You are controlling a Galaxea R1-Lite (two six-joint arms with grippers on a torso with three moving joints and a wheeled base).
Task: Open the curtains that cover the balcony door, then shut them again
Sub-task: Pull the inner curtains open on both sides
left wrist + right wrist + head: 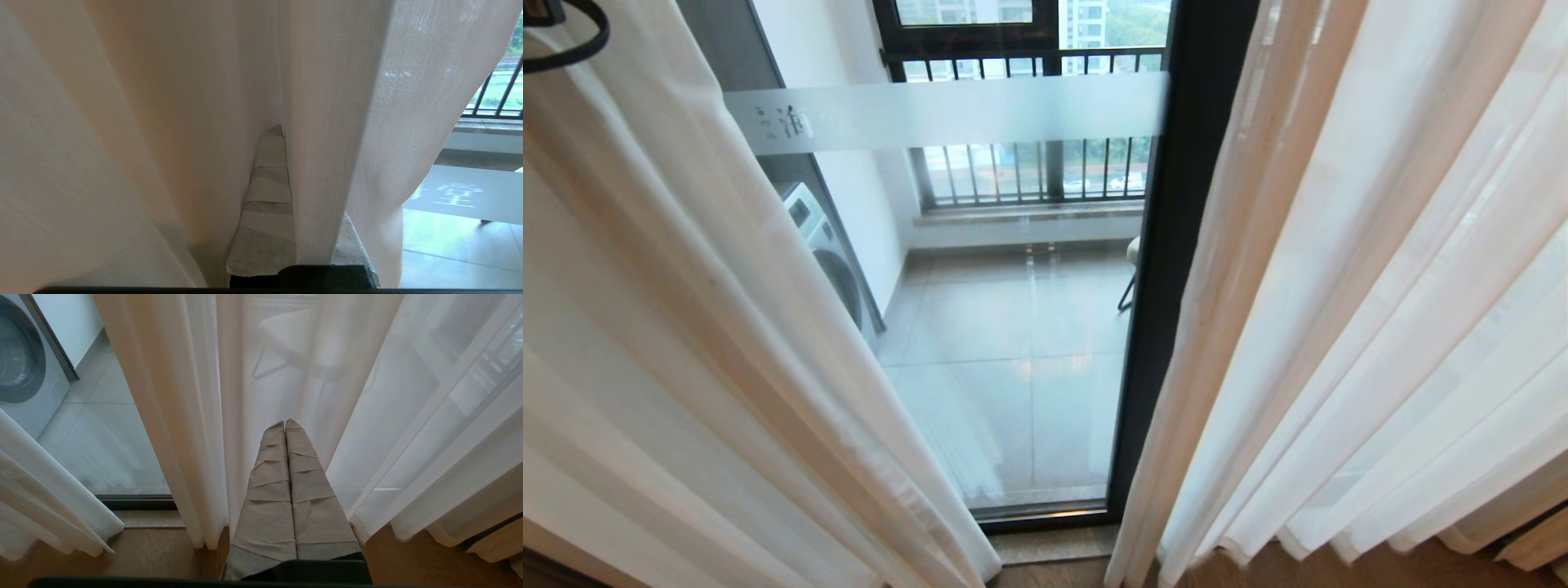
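Head view: curtains parted, balcony door showing.
Left gripper pinches a fold; right gripper is pressed together, empty. Thin fabric could slip free.

- Right gripper, tape-wrapped fingers pressed together, tips against the sheer curtains.
- Washing machine behind the balcony door.
- Wooden floor below.

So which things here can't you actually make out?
- Left hand: left wrist view, sheer curtain drapes over one finger.
- Chair: head view, mostly behind the door frame.
- Washing machine: head view, partly behind the left curtain.
- Frosted band characters: too faint.
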